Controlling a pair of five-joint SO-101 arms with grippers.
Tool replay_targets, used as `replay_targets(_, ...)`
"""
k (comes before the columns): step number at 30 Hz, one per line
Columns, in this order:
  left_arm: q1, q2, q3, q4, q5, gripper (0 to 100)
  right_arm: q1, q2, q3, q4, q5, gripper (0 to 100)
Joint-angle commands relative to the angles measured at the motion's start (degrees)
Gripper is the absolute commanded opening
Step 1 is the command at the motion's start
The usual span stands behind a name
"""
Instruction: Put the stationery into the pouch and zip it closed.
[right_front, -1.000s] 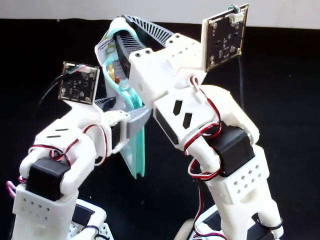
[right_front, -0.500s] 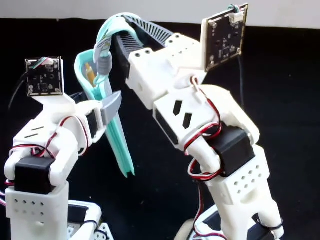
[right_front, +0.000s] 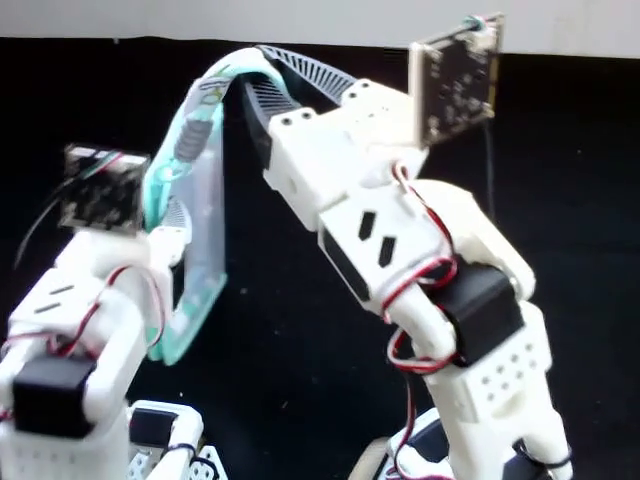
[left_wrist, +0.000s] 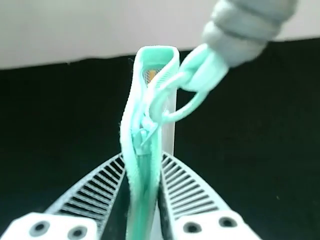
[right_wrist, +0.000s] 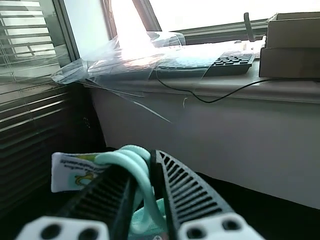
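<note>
Farthest left in the high view stands your left arm, its camera board beside the pouch (right_front: 203, 240). The left gripper (left_wrist: 143, 159) has its ribbed grey fingers (left_wrist: 95, 192) pressed together on the pouch's teal zipper edge, pinching it from both sides. The pouch is off the black table (right_front: 300, 340), strung between the two arms. It hangs down from the top, with its clear panel facing the camera and its lower end just beside the left arm.

In the left wrist view, a teal ring on the zipper pull (left_wrist: 175, 97) joins the grey ribbed binding of the hand strap, which slants away from the pouch. A small orange patch (left_wrist: 151, 75) shows inside the pouch's far end; what it is cannot be told. How far the zip is drawn cannot be told either.

Moving right, the pouch's hand strap arches over to your right gripper (right_front: 248, 68). Its fingers are clamped on the strap's teal loop (right_wrist: 131, 157), next to a white label (right_wrist: 75, 172).

Behind, the right wrist view shows a sill with a keyboard (right_wrist: 225, 60) and boxes (right_wrist: 292, 45).
</note>
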Motion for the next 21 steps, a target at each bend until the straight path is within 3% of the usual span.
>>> replay_targets(1,-0.2,-3.6,-0.7,0.2,-0.4,12,0.7,-2.9,2.6,0.2,-0.3,0.6)
replay_targets(12,-0.3,-3.9,-0.6,0.3,-0.4,16,0.7,-12.4,16.6,0.2,-0.4,0.6)
replay_targets(21,-0.2,-3.8,-0.5,0.9,-0.4,16,0.4,-13.8,17.2,-0.1,-0.4,0.6)
